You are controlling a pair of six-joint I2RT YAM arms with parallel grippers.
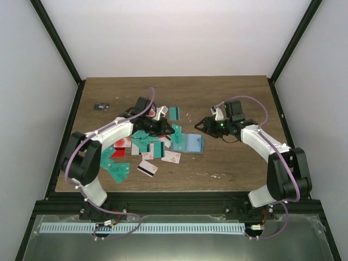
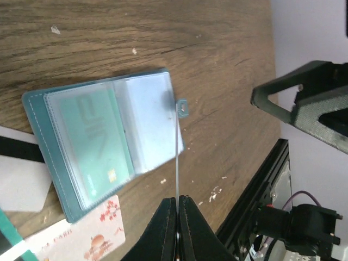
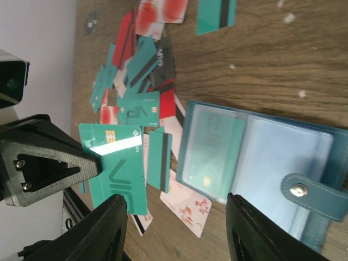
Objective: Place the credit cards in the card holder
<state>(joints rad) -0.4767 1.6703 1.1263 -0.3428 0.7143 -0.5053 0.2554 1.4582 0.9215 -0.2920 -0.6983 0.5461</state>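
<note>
Your left fingers (image 2: 173, 215) are pinched shut on a teal card (image 3: 117, 168). From the left wrist you see that card only edge-on, as a thin line running out over the card holder (image 2: 38, 122). The holder lies open and flat on the worktop (image 2: 136, 32). A pocketed card (image 2: 95, 141) sits behind one clear sleeve, and the snap tab sticks out at the far side. Your right fingers (image 1: 202, 124) stand apart with nothing between them, poised above the holder's tab end. The other credit cards (image 1: 142, 145) — teal, red, white-pink — lie scattered and overlapping on the worktop, just left of the holder in the top view.
</note>
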